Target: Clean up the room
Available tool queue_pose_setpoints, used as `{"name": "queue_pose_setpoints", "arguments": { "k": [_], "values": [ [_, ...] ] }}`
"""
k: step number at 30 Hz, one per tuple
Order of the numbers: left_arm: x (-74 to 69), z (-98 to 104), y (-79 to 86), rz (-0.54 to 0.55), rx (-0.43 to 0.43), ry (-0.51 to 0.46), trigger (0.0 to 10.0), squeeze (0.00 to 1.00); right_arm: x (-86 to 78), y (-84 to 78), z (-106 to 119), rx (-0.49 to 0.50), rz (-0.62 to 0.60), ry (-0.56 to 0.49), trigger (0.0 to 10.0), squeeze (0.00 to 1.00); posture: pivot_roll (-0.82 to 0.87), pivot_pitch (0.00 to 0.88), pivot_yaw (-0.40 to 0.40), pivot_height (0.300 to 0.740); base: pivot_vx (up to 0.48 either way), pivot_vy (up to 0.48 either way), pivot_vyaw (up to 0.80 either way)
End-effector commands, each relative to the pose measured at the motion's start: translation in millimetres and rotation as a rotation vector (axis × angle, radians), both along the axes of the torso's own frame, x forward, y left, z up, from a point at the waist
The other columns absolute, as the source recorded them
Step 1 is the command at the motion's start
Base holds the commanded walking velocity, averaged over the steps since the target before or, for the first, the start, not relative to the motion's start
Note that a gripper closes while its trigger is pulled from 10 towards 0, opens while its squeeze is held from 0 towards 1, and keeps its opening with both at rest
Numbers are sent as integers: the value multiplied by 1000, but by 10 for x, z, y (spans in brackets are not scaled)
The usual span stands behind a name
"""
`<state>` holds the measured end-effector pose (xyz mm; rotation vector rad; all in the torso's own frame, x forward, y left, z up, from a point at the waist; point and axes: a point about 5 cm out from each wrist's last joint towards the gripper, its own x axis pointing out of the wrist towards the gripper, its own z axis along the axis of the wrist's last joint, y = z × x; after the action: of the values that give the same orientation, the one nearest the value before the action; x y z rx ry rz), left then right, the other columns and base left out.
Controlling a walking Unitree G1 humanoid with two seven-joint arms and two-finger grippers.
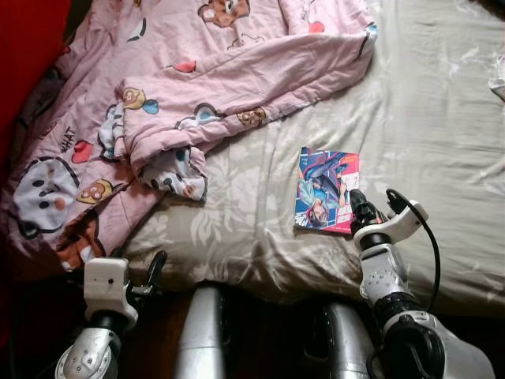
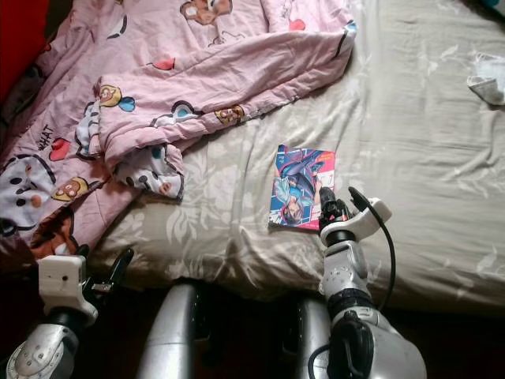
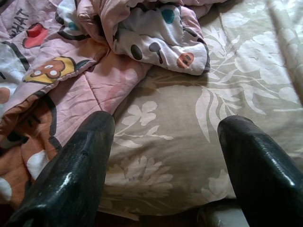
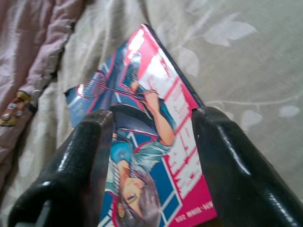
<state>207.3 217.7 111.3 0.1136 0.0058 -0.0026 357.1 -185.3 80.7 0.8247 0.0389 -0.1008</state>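
Right gripper (image 4: pixel 151 156) parted, fingers straddling the glossy pink-and-blue comic book (image 1: pixel 326 189) lying flat on the beige leaf-print bedsheet (image 1: pixel 442 134); advise closing squarely across its near edge; left gripper (image 3: pixel 165 165) open, idle.

Bedroom in a home. Bed with beige leaf-patterned sheet (image 1: pixel 426 118) fills the view; crumpled pink quilt printed with cartoon bears and hearts (image 1: pixel 158 87) lies at 10 o'clock; glossy comic book with a colourful cover (image 1: pixel 326 189) rests near centre.
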Motion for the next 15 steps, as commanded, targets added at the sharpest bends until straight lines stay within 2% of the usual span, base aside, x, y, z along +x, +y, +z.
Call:
{"name": "queue_pose_setpoints", "arguments": {
  "k": [1, 2, 10, 15],
  "values": [
    [-79, -34, 49, 12, 4, 39, 10000, 0, -92, -15, -164, 23, -22, 72, 10000, 1000, 253, 492, 82, 632, 0, 0, 0],
    [-114, -13, 56, 13, 7, 43, 10000, 0, -116, -76, -192, 26, -46, 91, 10000, 0, 263, 506, 87, 632, 0, 0, 0],
    [-201, 23, 65, 17, 13, 63, 10000, 0, -258, -316, -344, 57, -138, 165, 10000, 0, 273, 528, 97, 632, 0, 0, 0],
    [-249, 65, 63, 19, 17, 70, 10000, 0, -301, -319, -400, 85, -117, 169, 10000, 0, 281, 545, 102, 632, 0, 0, 0]
  ]
}}
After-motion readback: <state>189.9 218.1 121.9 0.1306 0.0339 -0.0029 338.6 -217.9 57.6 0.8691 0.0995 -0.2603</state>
